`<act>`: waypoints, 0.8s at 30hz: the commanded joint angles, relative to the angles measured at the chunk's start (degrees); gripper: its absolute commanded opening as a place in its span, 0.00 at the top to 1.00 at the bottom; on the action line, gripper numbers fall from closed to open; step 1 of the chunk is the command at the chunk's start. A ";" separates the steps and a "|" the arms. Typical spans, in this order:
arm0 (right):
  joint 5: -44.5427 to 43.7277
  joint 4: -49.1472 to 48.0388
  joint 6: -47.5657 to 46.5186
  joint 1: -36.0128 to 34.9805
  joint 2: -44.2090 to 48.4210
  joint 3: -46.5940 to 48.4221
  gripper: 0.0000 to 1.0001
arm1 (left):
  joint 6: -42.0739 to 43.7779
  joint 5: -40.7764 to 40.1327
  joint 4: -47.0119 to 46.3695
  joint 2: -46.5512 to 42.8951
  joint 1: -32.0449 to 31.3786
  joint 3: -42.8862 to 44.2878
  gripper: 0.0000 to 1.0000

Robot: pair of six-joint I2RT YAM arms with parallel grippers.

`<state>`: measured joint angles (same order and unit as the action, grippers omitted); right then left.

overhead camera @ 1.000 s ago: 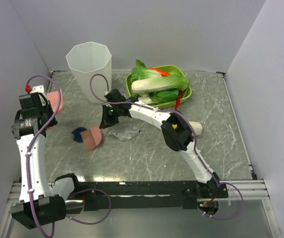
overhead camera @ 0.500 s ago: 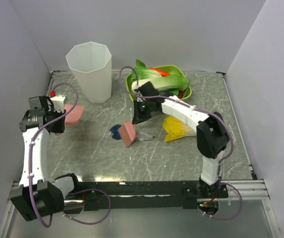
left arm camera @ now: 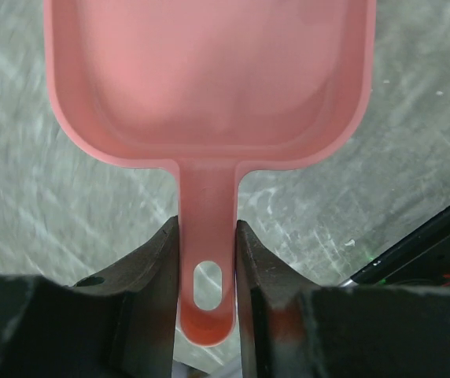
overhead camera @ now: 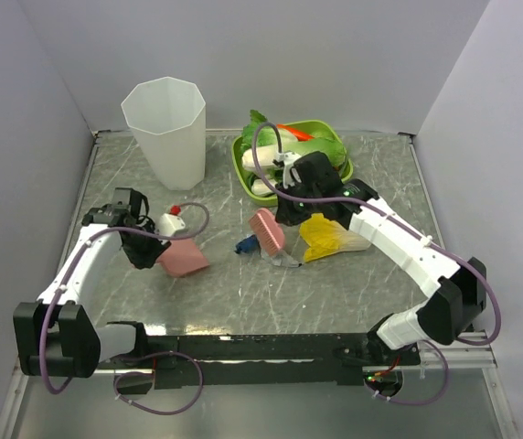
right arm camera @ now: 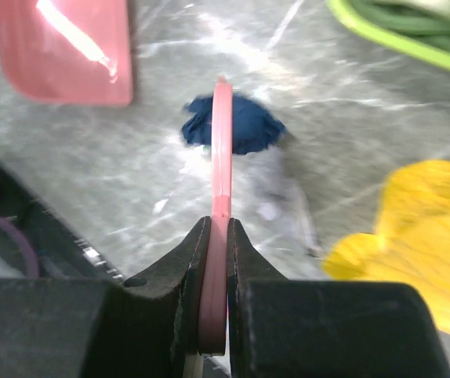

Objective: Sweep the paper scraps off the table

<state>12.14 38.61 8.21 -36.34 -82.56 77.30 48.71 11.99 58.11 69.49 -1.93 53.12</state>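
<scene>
My left gripper [overhead camera: 148, 245] is shut on the handle of a pink dustpan [overhead camera: 185, 260], which lies low over the left part of the grey marble table [overhead camera: 271, 302]. In the left wrist view the handle sits between my fingers [left arm camera: 207, 268] and the pan [left arm camera: 209, 71] shows no scraps inside. My right gripper [overhead camera: 289, 216] is shut on a pink brush [overhead camera: 268, 230], seen edge-on in the right wrist view [right arm camera: 222, 150]. A dark blue scrap [overhead camera: 245, 245] lies just behind the tip of the brush, also in the right wrist view [right arm camera: 245, 126]. A white-grey scrap [overhead camera: 284, 260] lies below it.
A yellow-and-white toy cabbage [overhead camera: 330, 236] lies right of the brush. A green oval tray [overhead camera: 339, 173] with green cabbages and a red chilli [overhead camera: 293, 132] stands at the back. A tall white bin [overhead camera: 165, 119] stands back left. Metal rails edge the table.
The right arm swept the brush rightward to the table's middle, and the blue scrap went with it. The left arm brought the dustpan from the left edge forward and toward the centre.
</scene>
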 commanded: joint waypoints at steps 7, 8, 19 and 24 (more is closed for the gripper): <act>-12.05 -0.11 -5.65 0.74 2.59 -2.68 1.00 | 7.02 6.29 -0.80 4.07 -7.73 -0.48 0.99; -13.79 -0.20 -5.66 0.83 2.15 -2.33 1.00 | 6.75 6.47 -1.06 4.24 -8.52 -0.65 0.99; -15.13 -1.61 -6.71 0.39 -3.21 0.83 1.00 | -0.45 4.71 -7.74 6.88 -18.36 -2.23 0.99; -14.60 -1.96 -7.15 -1.28 -6.99 4.35 1.00 | -2.56 4.27 -9.06 7.67 -19.60 -2.15 0.99</act>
<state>-2.44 38.96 1.96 -36.23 -87.11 76.93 48.56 15.35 50.92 76.51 -20.80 51.40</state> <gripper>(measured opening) 0.152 0.331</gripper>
